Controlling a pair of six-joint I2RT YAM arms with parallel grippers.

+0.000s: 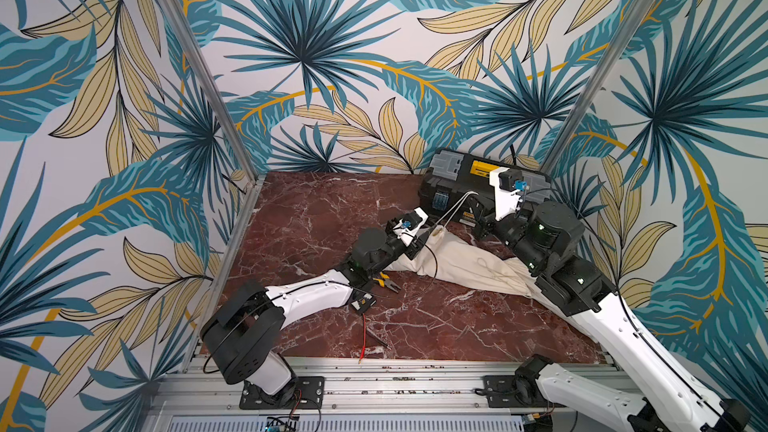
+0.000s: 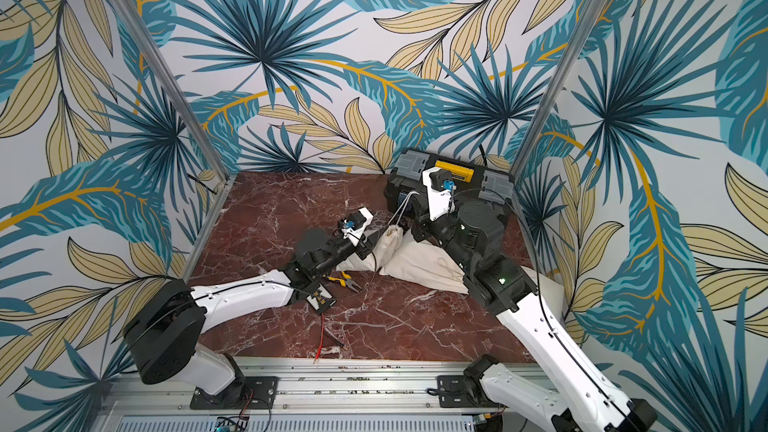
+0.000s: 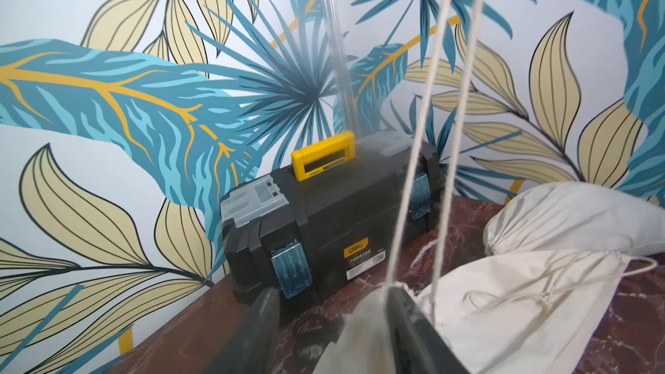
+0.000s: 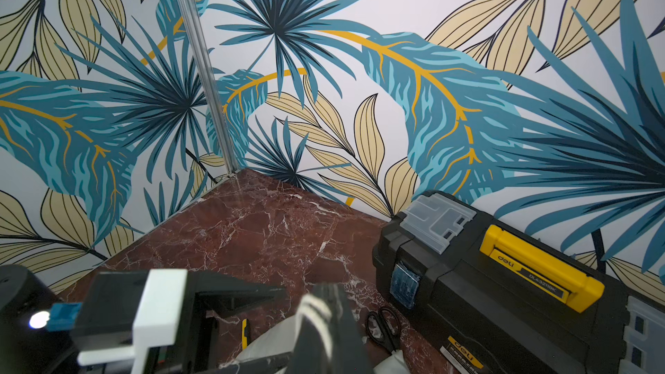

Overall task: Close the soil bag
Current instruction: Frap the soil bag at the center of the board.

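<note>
The soil bag (image 1: 461,261) is a cream cloth drawstring sack lying on the marble table (image 1: 316,218). Its gathered neck (image 3: 360,329) sits between the fingers of my left gripper (image 3: 331,300), which stands open. The cloth rests against one finger (image 3: 405,314); the other finger (image 3: 264,318) is apart from it. A doubled white drawstring (image 3: 424,138) runs taut from the neck up to my right gripper (image 4: 324,295), which is shut on it, with the cord wrapped over its tips. Both top views show the drawstring (image 1: 453,209) (image 2: 401,209) rising from the neck.
A black toolbox (image 1: 461,184) with a yellow handle stands at the back right. Yellow-handled pliers (image 1: 384,282), a small circuit board (image 1: 361,303) and a red wire (image 1: 364,338) lie near the left arm. Black scissors (image 4: 383,325) lie by the toolbox. Walls close in on three sides.
</note>
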